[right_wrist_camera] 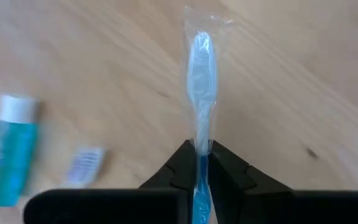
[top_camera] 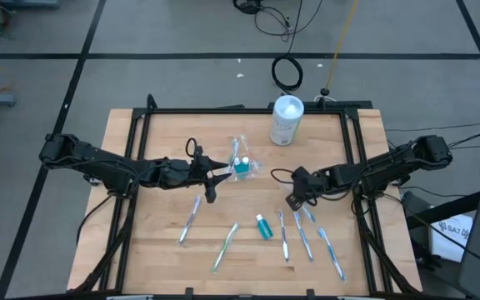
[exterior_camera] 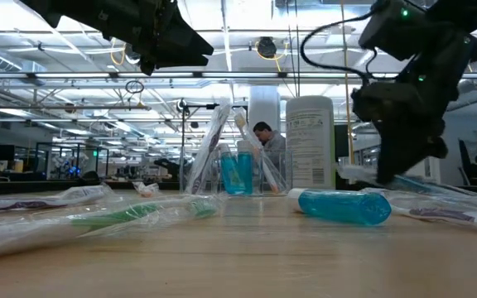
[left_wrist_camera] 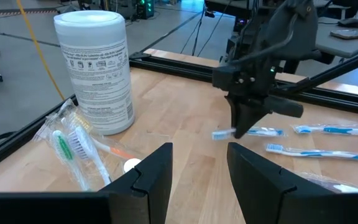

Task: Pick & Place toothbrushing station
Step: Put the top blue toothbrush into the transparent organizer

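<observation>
My right gripper (top_camera: 292,200) is shut on a blue toothbrush (right_wrist_camera: 201,68) in a clear wrapper, low over the table right of centre. Several more wrapped toothbrushes (top_camera: 305,237) lie along the near half, and between them lies a small teal tube (top_camera: 262,227) with a white cap. A clear bag (top_camera: 242,160) holding toothbrushes and two teal tubes stands upright near the middle. My left gripper (top_camera: 222,172) hangs high beside the bag, its fingers (left_wrist_camera: 160,171) apart with bare table showing between them. My right gripper pinches the wrapped toothbrush's slim part (right_wrist_camera: 200,152) between its two fingers, a little back from one end. The fingers slant down from above and lie across the brush. The brush (exterior_camera: 356,174) sticks out roughly level on both sides, just above the table. Whether my left gripper touches the bag (left_wrist_camera: 73,149), I cannot tell.
A tall white wipes canister (top_camera: 287,119) stands at the far edge, behind and to the right of the bag. A black metal frame (top_camera: 132,150) rims the wooden table. Bare wood shows at the near left corner and between the two arms.
</observation>
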You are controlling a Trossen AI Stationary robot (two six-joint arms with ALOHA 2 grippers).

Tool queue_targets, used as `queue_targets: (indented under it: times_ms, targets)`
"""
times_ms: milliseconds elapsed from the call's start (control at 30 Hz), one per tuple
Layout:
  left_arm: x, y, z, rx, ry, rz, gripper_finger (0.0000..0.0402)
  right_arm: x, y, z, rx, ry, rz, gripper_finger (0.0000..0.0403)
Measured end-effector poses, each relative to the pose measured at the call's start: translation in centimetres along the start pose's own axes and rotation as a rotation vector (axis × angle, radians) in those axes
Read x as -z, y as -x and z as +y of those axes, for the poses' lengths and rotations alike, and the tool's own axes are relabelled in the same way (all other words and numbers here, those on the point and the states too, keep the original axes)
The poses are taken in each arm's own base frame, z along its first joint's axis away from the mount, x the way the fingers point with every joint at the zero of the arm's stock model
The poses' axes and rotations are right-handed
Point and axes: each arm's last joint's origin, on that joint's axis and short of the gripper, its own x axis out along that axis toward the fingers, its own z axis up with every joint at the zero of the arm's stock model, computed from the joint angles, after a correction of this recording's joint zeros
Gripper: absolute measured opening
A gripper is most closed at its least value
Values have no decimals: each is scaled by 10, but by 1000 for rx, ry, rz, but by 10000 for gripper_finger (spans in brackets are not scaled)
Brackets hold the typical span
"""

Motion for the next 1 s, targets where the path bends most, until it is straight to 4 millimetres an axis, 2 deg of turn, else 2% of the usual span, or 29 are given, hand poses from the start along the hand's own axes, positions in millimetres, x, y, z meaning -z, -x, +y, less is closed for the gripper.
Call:
queue_targets:
  times_ms: [233, 633, 1000]
  targets:
    - [0, 0, 0, 0, 9, 0, 157, -14, 2, 14, -124, 121, -174, 23]
    - [0, 0, 0, 0, 13, 0, 157, -41, 8, 23, -232, 337, -399, 23]
    - [0, 0, 0, 0, 13, 0, 157, -59, 28, 44, -342, 626, -741, 24]
